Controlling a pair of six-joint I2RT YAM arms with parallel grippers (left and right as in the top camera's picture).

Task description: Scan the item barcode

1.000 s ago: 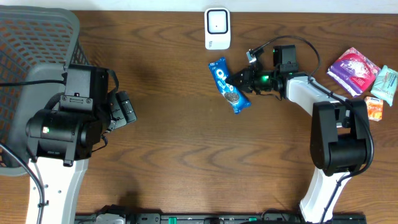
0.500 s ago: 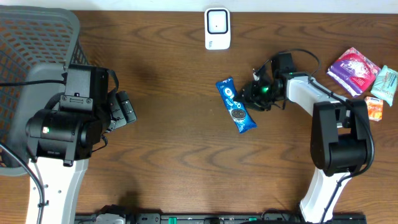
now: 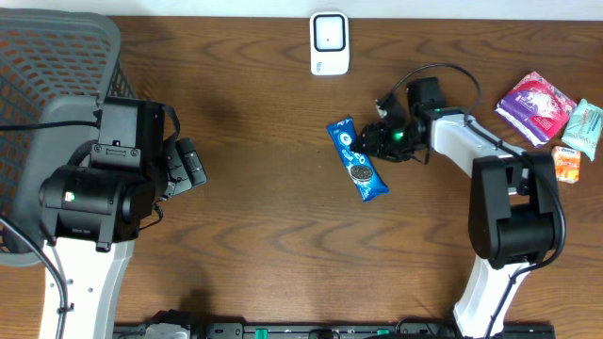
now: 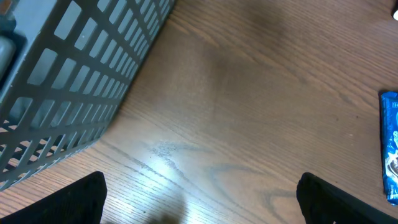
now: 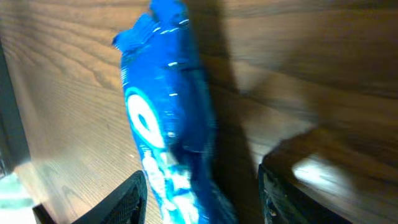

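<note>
Overhead view, far left: a grey plastic mesh basket (image 3: 47,66) sits at the table's corner, partly covered by the left arm. The left gripper (image 3: 191,168) hangs just right of it over the dark brown wooden table (image 3: 254,217) and holds nothing. In the left wrist view its two black fingertips (image 4: 68,199) stand at opposite lower corners, spread wide, with the basket wall at upper left. Toward the middle, at the far edge, lies a small white rectangular scanner (image 3: 329,42). Below and slightly right of it, apart from it, the blue glossy cookie packet (image 3: 358,158) lies flat on the wood, slanted. The right gripper (image 3: 375,141) is just beside the packet's upper right side. In the right wrist view its black fingers (image 5: 127,199) are parted and the blurred packet runs between them, with bare wood showing on one side. Whether the other finger touches the wrapper I cannot tell. Far right, a purple packet (image 3: 535,106), a pale green packet (image 3: 584,127) and a small orange packet (image 3: 567,162) lie close together
</note>
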